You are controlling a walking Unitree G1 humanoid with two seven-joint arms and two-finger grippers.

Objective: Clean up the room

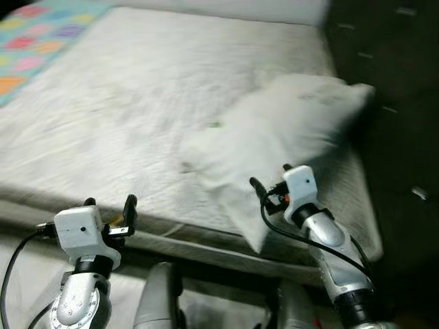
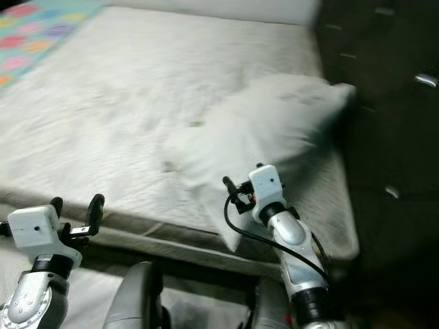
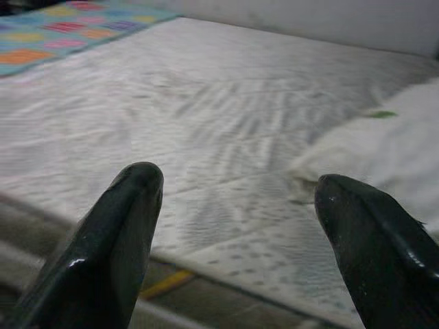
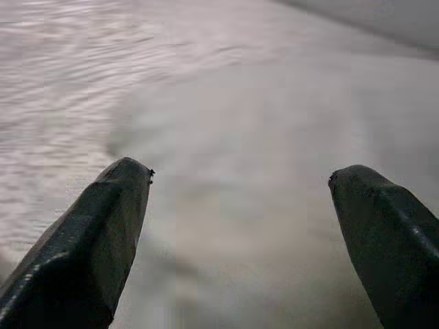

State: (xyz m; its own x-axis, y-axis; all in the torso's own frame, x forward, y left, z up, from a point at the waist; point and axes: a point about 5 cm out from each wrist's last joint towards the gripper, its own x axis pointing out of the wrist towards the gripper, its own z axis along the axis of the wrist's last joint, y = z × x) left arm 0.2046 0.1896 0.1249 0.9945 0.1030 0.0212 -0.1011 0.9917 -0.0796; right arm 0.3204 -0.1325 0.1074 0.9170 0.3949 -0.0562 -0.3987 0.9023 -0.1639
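Observation:
A white pillow (image 1: 281,130) lies askew on the right side of a white mattress (image 1: 123,103), one corner hanging over the bed's front edge. My right gripper (image 1: 271,175) is open and hovers just above the pillow's near end; the right wrist view looks between its fingers (image 4: 103,226) at blurred white fabric. My left gripper (image 1: 110,202) is open and holds nothing, level with the bed's front edge at the left. In the left wrist view its fingertips (image 3: 130,205) frame the mattress, with the pillow (image 3: 384,151) beside it.
A colourful patchwork quilt (image 1: 34,38) covers the bed's far left corner. A dark headboard with shiny studs stands close along the bed's right side. A small green mark shows on the pillow. The picture is slightly blurred.

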